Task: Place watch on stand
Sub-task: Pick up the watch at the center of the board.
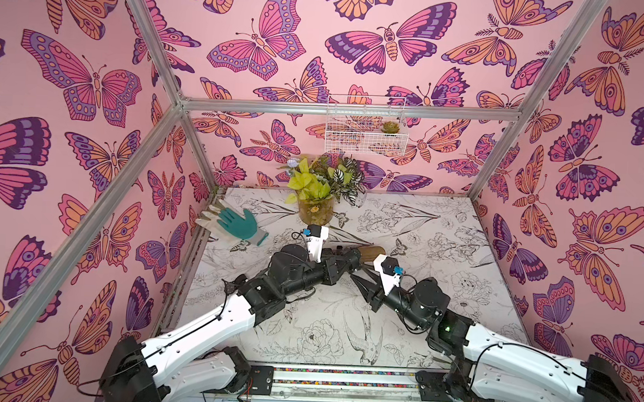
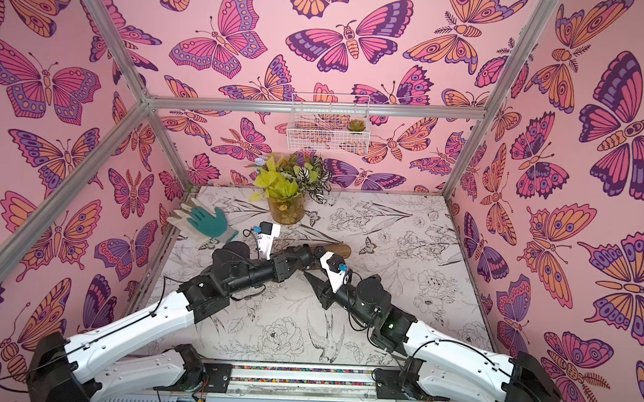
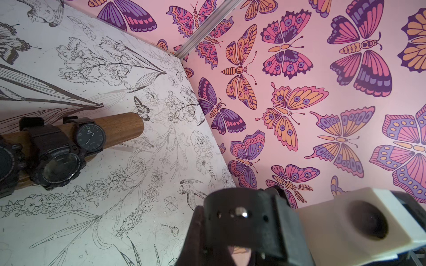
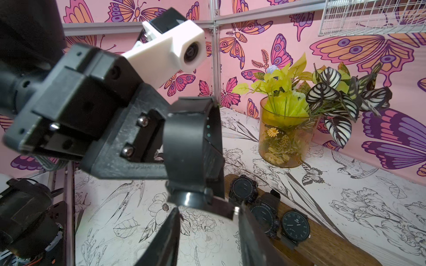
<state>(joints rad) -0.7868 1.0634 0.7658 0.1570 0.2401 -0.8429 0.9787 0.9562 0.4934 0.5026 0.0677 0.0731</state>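
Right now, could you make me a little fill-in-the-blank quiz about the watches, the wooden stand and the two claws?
1. The wooden stand already carries ___ watches.
2. The left claw grips a black watch by its ___.
3. The right claw, close to that watch, has its jaws ___.
4. A wire basket hangs on the back ___.

Missing words: three; strap; open; wall.
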